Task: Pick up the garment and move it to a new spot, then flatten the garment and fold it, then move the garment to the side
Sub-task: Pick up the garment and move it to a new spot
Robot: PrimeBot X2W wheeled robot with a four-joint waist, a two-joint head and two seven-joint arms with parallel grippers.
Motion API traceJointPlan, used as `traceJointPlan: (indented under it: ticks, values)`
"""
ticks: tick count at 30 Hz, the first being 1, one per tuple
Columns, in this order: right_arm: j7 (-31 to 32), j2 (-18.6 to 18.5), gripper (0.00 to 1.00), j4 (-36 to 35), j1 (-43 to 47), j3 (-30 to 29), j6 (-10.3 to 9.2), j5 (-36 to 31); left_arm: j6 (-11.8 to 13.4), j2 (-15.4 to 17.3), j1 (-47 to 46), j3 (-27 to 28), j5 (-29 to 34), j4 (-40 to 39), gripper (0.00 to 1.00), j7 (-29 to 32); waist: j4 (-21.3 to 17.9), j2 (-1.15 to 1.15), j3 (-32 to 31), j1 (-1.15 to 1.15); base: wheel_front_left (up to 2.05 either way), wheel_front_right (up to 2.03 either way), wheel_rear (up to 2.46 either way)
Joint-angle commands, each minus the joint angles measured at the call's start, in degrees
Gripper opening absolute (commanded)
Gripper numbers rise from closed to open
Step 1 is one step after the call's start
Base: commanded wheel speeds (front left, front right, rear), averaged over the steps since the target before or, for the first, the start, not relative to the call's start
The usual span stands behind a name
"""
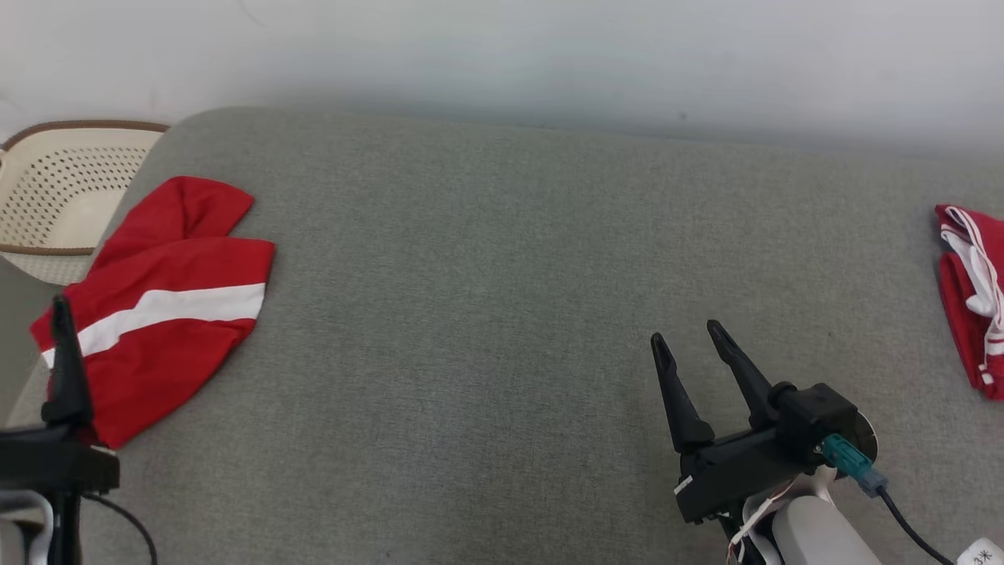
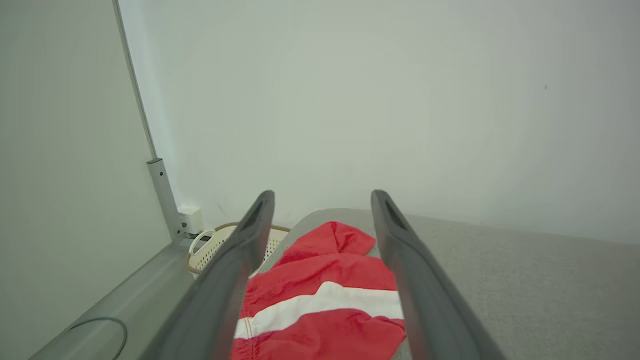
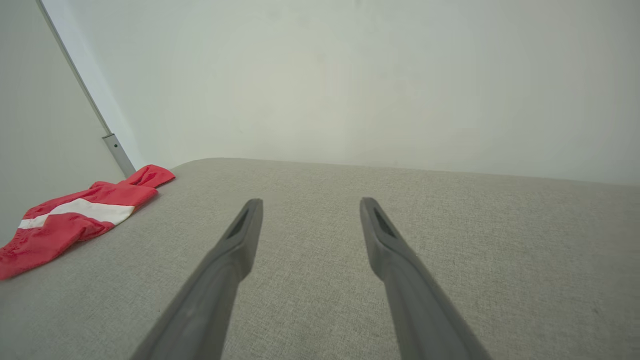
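Head view has the right end effector [image 1: 685,333] hovering at the near right over the grey cloth-covered desk [image 1: 502,259], fingers spread wide and empty, apparently because no grasp has begun. The left end effector [image 2: 323,195] is equally wide and empty, over the near part of a crumpled red-and-white cloth [image 1: 165,314] at the desk's left edge, beside a basket [image 1: 63,188]. The garment [image 1: 969,298] is judged to be this crumpled piece, not the folded red one with striped trim at the right edge. Its long axis runs near-to-far; the neck end cannot be told.
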Motion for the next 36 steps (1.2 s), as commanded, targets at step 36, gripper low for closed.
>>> traceJointPlan:
  ticks: [36]
  values:
    - [-0.13, 0.95, 1.0, -2.15, -6.08, -0.6, 0.03, -2.09, -3.41, 14.61, -26.11, -4.2, -3.54, 36.08, 1.0, 18.33, -12.8, -0.01, 12.74, -0.01, 0.0, 0.0, 0.0]
